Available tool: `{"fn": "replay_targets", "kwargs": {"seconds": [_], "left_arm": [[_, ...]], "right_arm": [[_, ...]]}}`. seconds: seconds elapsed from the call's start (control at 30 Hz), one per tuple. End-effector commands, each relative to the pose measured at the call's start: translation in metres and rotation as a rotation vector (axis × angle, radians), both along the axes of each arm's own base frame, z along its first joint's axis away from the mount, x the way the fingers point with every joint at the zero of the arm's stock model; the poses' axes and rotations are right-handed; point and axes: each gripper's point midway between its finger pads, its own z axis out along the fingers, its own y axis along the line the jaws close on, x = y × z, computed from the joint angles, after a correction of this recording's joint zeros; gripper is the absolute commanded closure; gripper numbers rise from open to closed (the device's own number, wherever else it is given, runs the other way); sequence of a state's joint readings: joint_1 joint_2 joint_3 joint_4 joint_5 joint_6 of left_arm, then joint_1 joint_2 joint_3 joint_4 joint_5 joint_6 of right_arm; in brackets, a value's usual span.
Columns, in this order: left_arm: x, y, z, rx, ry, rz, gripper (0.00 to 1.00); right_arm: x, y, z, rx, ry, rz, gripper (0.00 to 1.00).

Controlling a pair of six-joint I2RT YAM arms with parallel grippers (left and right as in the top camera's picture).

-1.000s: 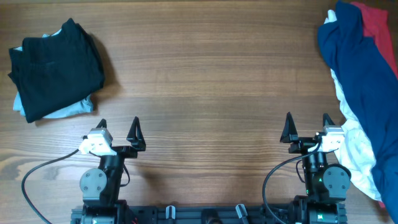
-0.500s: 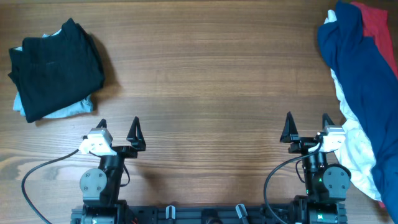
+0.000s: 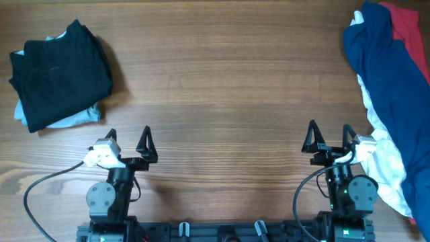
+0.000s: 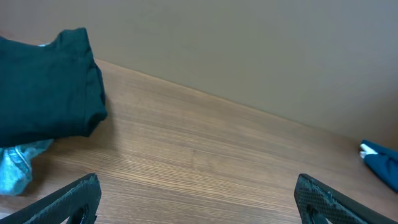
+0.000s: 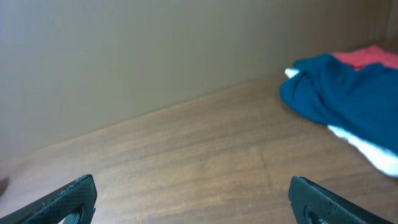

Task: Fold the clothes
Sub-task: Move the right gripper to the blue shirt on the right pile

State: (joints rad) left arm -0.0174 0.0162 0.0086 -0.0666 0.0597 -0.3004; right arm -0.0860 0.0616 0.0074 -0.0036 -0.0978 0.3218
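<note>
Evidently sorted: the folded black garment lies well apart from the blue shirt, heaped unfolded; left pincer and right pincer gape empty, ready.

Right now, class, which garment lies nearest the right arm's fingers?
The white garment, under the royal-blue shirt at the right edge, just beside the right arm's fingers. The red garment lies farther back; the black garment and pale-blue garment sit far left.
</note>
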Motion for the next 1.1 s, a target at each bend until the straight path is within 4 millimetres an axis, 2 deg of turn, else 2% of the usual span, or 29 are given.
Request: {"fn": "replay_targets", "kwargs": {"seconds": [0.0, 0.2, 0.4, 0.53, 0.8, 0.97, 1.07], "left_arm": [[0.0, -0.011, -0.007, -0.036, 0.039, -0.066, 0.0], [0.0, -0.016, -0.005, -0.041, 0.124, -0.09, 0.0], [0.01, -0.016, 0.017, -0.043, 0.183, -0.089, 0.0], [0.021, -0.016, 0.024, -0.037, 0.264, -0.089, 0.0], [0.031, -0.017, 0.021, 0.023, 0.589, -0.117, 0.0], [0.032, -0.017, 0.028, 0.005, 0.702, -0.113, 0.0], [0.032, -0.017, 0.03, -0.014, 0.704, -0.104, 0.0]], "right_arm": [[0.001, 0.006, 0.012, 0.022, 0.014, 0.034, 0.0], [0.005, 0.006, 0.031, 0.006, 0.047, 0.035, 0.0], [0.014, 0.004, 0.059, -0.082, 0.116, 0.042, 0.0], [0.022, 0.002, 0.072, -0.149, 0.206, 0.051, 0.0], [0.038, 0.003, 0.068, -0.13, 0.487, 0.094, 0.0], [0.046, 0.008, 0.069, -0.116, 0.531, 0.126, 0.01], [0.049, -0.007, 0.068, -0.124, 0.537, 0.043, 0.0]]}}
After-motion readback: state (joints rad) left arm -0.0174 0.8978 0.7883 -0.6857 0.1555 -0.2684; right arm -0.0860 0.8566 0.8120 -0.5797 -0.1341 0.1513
